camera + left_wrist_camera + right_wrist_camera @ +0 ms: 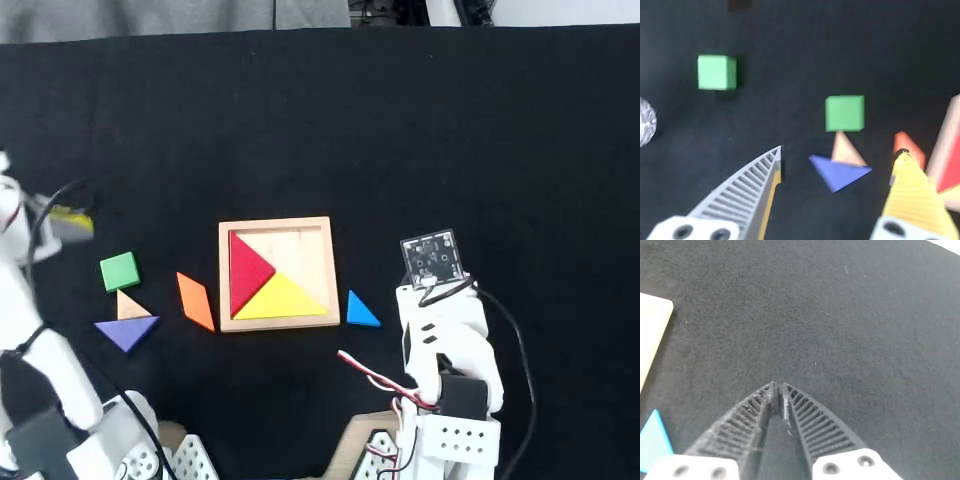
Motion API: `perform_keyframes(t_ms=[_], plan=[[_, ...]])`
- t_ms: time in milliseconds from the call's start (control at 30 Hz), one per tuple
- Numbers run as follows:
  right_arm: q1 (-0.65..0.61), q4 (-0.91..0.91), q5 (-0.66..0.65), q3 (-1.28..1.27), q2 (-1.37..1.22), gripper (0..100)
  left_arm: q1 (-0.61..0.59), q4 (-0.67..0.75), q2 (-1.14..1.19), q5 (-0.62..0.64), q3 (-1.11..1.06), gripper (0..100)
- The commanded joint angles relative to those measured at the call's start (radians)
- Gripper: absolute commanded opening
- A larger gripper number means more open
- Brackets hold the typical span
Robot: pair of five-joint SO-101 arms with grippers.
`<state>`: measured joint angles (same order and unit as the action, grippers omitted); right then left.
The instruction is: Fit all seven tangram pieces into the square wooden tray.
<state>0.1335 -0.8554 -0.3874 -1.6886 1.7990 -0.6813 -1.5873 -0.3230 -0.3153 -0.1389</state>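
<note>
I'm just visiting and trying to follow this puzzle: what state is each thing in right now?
wooden tray: partly filled
red triangle: lying in tray
yellow triangle: lying in tray
orange parallelogram: outside tray
blue triangle: outside tray
green square: outside tray
tan triangle: outside tray
purple triangle: outside tray
left gripper: open, empty
right gripper: shut, empty
</note>
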Motion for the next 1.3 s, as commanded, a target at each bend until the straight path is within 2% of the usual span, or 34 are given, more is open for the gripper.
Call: perform_keyframes(t_ms=[0,167,367,567,700,833,933,1133,1267], plan=[[-0.011,-0.003,0.009,0.004,0.079,1.2,-0.119,0.054,-0.028,-0.130,-0.113,35],[-0.012,-0.003,0.009,0.004,0.079,1.2,-0.251,0.124,-0.034,-0.264,-0.283,35],[-0.020,-0.002,0.002,0.010,0.082,1.2,-0.285,0.196,-0.034,-0.345,-0.473,35],[-0.187,-0.003,-0.124,0.012,0.079,1.2,-0.278,0.331,-0.034,-0.345,-0.694,35],[-0.255,-0.003,-0.158,0.048,0.074,1.2,-0.312,0.468,-0.034,-0.348,-0.820,35],[-0.293,-0.003,-0.153,0.128,0.073,1.2,-0.383,0.552,-0.035,-0.348,-0.874,35],[-0.339,-0.003,-0.152,0.180,0.071,1.2,-0.421,0.563,-0.035,-0.348,-0.889,35],[-0.439,-0.020,-0.150,0.271,0.070,1.2,-0.421,0.577,-0.037,-0.347,-0.885,35],[-0.493,-0.075,-0.150,0.371,0.054,1.2,-0.421,0.611,-0.118,-0.342,-0.903,35]])
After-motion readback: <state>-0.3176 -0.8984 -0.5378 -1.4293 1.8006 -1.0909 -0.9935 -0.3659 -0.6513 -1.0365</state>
